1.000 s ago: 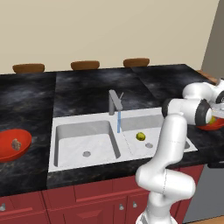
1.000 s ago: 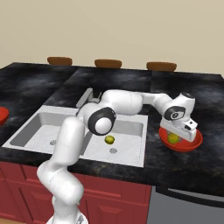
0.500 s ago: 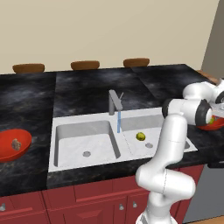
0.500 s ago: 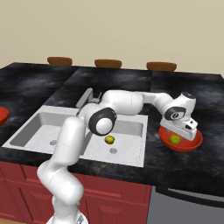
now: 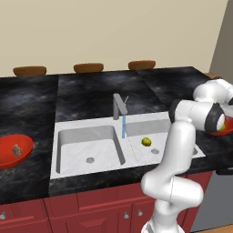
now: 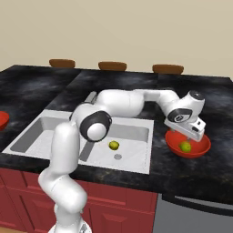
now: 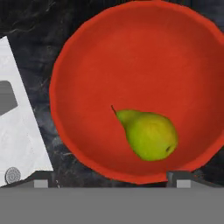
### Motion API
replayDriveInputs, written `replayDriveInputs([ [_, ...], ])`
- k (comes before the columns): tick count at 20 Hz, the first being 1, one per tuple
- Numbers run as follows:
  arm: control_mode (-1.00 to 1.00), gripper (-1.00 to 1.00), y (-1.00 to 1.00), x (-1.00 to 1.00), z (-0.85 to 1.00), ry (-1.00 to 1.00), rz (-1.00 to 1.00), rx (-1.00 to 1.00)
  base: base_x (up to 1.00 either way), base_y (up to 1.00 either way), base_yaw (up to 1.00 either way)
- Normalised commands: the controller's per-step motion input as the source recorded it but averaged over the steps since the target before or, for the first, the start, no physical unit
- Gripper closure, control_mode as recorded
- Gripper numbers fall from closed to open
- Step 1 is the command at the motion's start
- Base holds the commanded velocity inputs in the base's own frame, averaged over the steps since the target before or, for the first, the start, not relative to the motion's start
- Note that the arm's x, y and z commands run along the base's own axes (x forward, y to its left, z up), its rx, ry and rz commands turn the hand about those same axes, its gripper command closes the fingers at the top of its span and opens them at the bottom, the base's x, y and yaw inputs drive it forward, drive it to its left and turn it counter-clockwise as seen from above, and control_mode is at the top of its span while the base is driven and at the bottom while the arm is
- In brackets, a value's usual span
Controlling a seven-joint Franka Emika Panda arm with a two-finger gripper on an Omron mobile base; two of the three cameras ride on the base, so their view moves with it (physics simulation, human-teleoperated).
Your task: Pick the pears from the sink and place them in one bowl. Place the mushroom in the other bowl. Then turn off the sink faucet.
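Pear (image 7: 150,134) lies loose inside red bowl (image 7: 131,48) on black counter (image 6: 200,173) right of sink (image 6: 136,159), directly under gripper (image 6: 195,133), whose fingers stand spread wide, gripping nothing. Second pear (image 6: 113,145) sits in right basin near drain (image 6: 118,156). Faucet (image 5: 119,106) runs, thin blue stream falling. Mushroom (image 5: 17,149) rests in second red bowl (image 5: 7,157), far left on counter.
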Motion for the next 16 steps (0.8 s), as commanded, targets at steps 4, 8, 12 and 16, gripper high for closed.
replayDriveInputs([
  [4,-1.0,-1.0,0.87,-0.29,0.62,-0.17,0.0,-0.19,0.0,0.0,0.0],
  [8,-1.0,-1.0,0.96,-0.17,0.63,-0.13,0.02,-0.23,0.0,0.0,0.0],
  [12,-1.0,-1.0,1.0,-0.11,0.37,-0.06,0.05,-0.22,0.0,0.0,0.0],
  [16,-1.0,-1.0,1.0,-0.02,0.01,0.0,0.04,-0.16,0.0,0.0,0.0],
])
